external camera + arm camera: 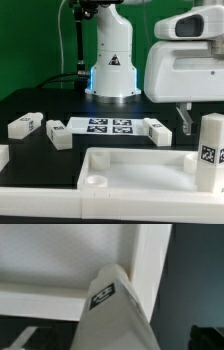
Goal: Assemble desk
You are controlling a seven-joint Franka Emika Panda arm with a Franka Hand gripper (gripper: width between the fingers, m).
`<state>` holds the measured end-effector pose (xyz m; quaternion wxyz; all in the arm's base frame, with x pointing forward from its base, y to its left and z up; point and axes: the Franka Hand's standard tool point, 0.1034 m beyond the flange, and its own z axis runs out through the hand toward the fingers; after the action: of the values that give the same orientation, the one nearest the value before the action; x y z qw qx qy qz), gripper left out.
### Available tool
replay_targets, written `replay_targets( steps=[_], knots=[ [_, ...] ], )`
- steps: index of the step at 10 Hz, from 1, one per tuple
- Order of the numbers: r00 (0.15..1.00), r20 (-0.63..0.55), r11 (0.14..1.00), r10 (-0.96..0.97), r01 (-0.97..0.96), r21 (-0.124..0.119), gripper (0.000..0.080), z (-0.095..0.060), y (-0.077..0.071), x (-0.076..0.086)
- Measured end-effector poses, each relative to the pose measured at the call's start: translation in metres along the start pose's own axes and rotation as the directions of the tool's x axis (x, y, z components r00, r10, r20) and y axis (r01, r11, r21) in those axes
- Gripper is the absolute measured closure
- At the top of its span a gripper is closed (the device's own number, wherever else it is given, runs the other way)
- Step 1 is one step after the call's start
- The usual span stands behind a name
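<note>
At the exterior view's left edge a cut-off leg (3, 155) lies half out of frame. Near it a second leg (25, 126) and a third leg (58, 135) lie flat on the black table (40, 100), apart from each other, with bare table behind them. The third leg lies just beside the marker board (105, 126), and a fourth leg (160, 130) lies at the board's other end. Behind the board stands the robot base (110, 65). The desk top (130, 158) fills the foreground, raised rim upward. A narrow dark strip of table stays free between its back rim and the row of legs. At the right an upright leg (210, 150) stands at the desk top's corner, tag outward. The arm's white wrist block hangs just above it with the claw (200, 118) pointing straight down. One finger (184, 118) hangs just left of the leg's top, a dark gap between them. The claw is spread. From the wrist, the leg (112, 308) rises close against the white rim (60, 258).
</note>
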<state>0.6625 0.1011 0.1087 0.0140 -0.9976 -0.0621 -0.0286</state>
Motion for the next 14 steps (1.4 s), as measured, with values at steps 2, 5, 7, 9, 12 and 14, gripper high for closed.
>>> replay_targets(
  steps=[2,5,7,9,12,14],
  knots=[
    [0.987,0.002,0.987,-0.161,0.161,-0.016,0.0151,0.0004,-0.0002,0.0],
    [0.923,0.009,0.923,-0.385,0.385,-0.023,0.0151,0.0003,0.0028,0.0],
    [0.906,0.01,0.906,-0.423,0.423,-0.022,0.0274,0.0004,0.0043,0.0],
    [0.907,0.01,0.907,-0.421,0.421,-0.022,0.0511,0.0004,0.0042,0.0],
    [0.918,0.01,0.918,-0.397,0.397,-0.021,0.051,0.0004,0.0039,-0.0001],
    [0.966,0.005,0.966,-0.259,0.259,-0.018,0.051,0.0004,0.0041,-0.0001]
  ],
)
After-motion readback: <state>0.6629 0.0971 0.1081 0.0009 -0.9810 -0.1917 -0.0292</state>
